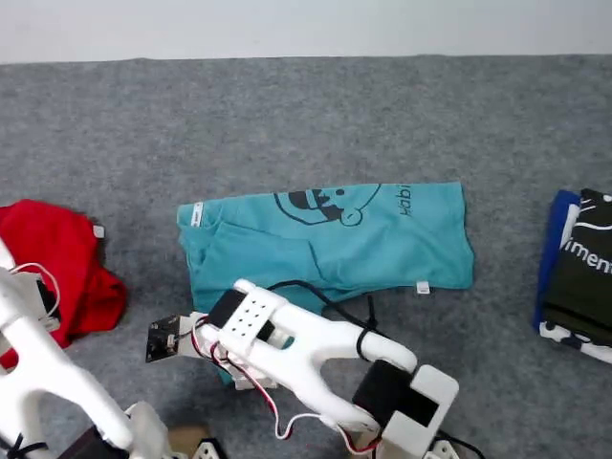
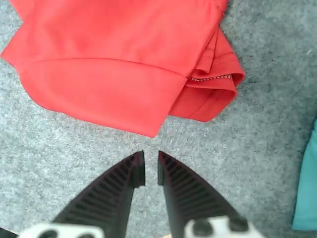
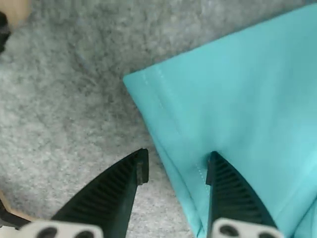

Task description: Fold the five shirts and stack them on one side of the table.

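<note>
Over the teal shirt (image 3: pixel 237 89) the right hand (image 3: pixel 177 166) is spread, ready to pinch its corner and fold; the left hand (image 2: pixel 151 171) sits nearly pressed together.

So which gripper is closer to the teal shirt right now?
Right. The right gripper straddles an edge of the teal shirt; the left gripper sits by the red shirt, farther off.

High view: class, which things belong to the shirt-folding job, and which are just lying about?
Job: teal shirt; red shirt; folded stack at the table's edge; left hand; right hand.
Not part of it: grey table cover; pale wall behind.
</note>
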### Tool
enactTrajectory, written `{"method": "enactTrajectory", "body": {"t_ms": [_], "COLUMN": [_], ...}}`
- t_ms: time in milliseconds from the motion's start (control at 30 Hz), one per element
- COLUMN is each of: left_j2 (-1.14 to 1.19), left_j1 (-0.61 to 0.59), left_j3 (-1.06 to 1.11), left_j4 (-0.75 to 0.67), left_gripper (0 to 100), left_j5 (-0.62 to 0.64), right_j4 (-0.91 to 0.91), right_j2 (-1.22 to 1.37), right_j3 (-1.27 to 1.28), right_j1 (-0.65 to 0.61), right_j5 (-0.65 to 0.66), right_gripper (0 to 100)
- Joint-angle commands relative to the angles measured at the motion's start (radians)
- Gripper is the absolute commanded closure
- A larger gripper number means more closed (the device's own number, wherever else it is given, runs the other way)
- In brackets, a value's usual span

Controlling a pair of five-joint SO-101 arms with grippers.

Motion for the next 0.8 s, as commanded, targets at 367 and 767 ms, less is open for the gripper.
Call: {"method": "enactTrajectory", "body": {"t_ms": [367,767], "left_j2": [-0.035,-0.035], "left_j1": [-0.009,-0.008], "left_j3": [-0.002,-0.004], "left_j4": [-0.014,-0.015], "left_gripper": [95,95], "left_j5": [-0.008,-0.048], "right_j4": [0.008,0.214], "right_j2": [0.067,0.085], "right_j3": [-0.141,-0.565], "right_j1": [0.042,0.205], "right_j5": [-0.008,-0.003], "right_gripper": [98.8,98.8]}}
